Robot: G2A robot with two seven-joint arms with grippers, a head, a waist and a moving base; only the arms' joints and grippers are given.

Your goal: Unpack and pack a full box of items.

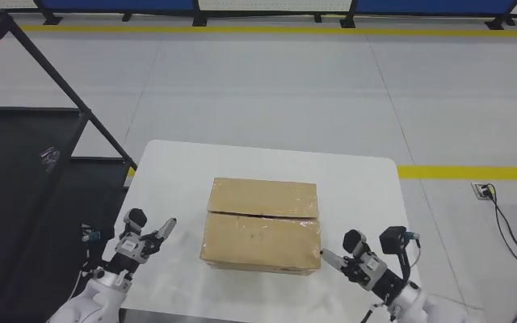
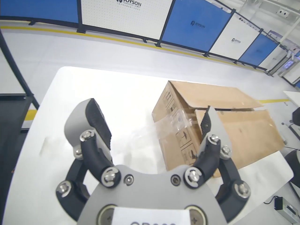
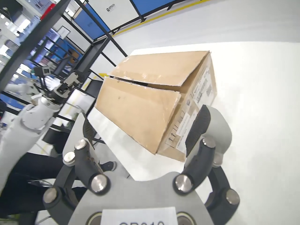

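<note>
Top view: box [image 1: 262, 226] sits closed mid-frame on the white table [image 1: 355, 174], both flaps down, seam running left-right across the lid. Left gripper [image 1: 152, 224] is at lower left and right gripper [image 1: 339, 249] at lower right, one off each short end, neither touching cardboard. Left wrist view: left gripper [image 2: 150, 108] has jaws spread wide with nothing between them. Box [image 2: 234, 122] is right of centre, with loose clear tape [image 2: 175, 120] crumpled on its near end face. Right wrist view: right gripper [image 3: 145, 118] is also spread and empty. Box [image 3: 140, 101] is mid-frame, and a thin dark gap shows along the seam. My read: unpacking hasn't begun, so flap opening comes first. I'd go in at that gap, hook one pad under a flap edge near the end, and fold it outward past vertical so it doesn't spring back. The other arm should steady the box, since it may slide on the smooth top. Watch for the tape snagging.
</note>
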